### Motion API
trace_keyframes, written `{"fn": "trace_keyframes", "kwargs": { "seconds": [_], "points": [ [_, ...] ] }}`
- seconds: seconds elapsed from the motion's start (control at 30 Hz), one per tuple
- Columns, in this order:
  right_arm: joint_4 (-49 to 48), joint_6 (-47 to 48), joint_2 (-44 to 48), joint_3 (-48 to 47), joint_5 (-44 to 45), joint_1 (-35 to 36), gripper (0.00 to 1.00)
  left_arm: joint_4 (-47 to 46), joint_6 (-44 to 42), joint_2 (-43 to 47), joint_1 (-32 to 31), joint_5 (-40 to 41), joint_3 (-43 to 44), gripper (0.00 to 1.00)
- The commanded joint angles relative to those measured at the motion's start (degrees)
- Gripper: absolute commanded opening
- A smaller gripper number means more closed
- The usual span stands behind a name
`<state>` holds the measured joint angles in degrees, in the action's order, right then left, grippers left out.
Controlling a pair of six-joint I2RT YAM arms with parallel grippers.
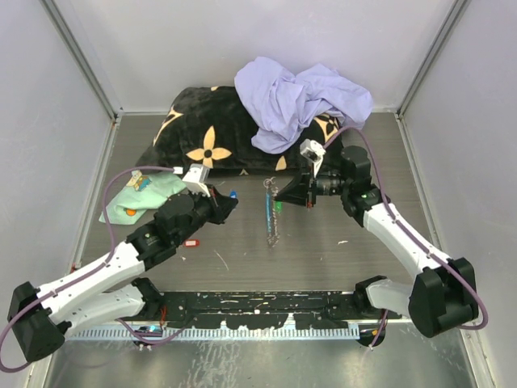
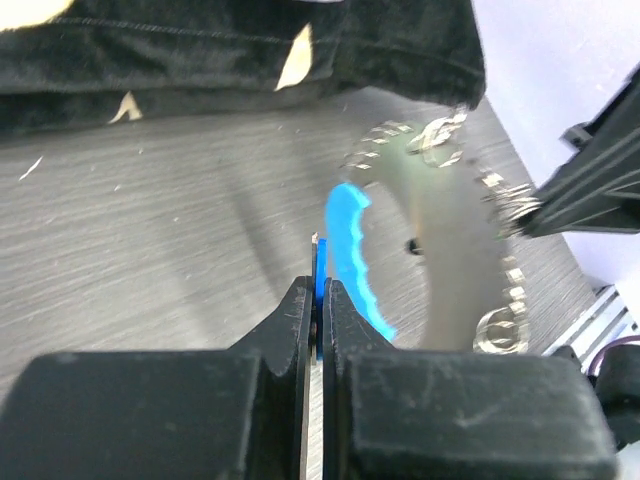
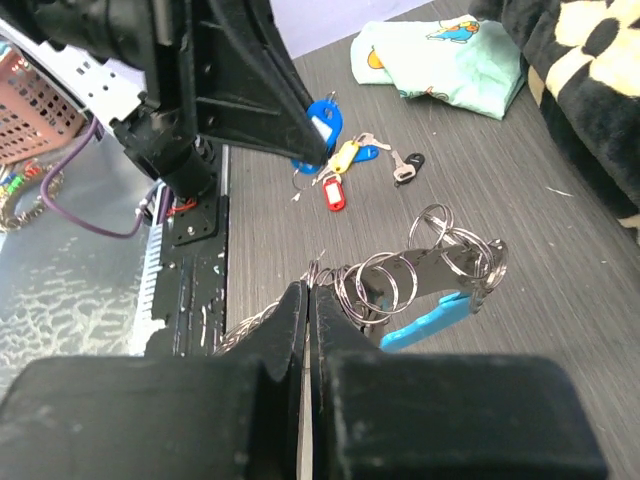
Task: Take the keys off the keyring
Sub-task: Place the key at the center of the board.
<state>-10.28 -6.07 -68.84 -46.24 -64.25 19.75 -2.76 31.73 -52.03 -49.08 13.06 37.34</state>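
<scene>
One silver chain keyring [image 3: 425, 272], plastic crescent [image 3: 425, 322]

Lavender cloth [image 1: 303, 101] heaped on black flower-print cushion [image 1: 202, 133]; mint-green cloth [image 1: 149, 198] lies left, print possibly cartoon.

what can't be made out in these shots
Left wrist: keyring is motion-blurred; any keys on it unreadable.
Top external: loose keys mostly hidden under the left arm.
Left wrist: left end effector covers most of the blue tag; its key unseen.
</scene>
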Motion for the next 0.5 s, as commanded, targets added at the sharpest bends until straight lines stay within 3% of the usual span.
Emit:
{"fn": "trace_keyframes", "kwargs": {
  "seconds": [0.0,0.2,0.47],
  "points": [
    [5.4,9.8,4.2,-1.7,-8.8,-4.3,0.01,6.5,3.5,1.7,6.5,-8.4,-2.6,0.00],
    [7.0,12.5,6.2,1.1,-10.5,-6.8,0.01,5.5,14.2,-2.1,20.5,-21.4,-7.6,0.00],
    [6.9,13.6,7.0,2.8,-10.3,-8.1,0.01,21.9,15.6,-4.8,22.0,-7.6,-4.2,0.01]
  ]
}}
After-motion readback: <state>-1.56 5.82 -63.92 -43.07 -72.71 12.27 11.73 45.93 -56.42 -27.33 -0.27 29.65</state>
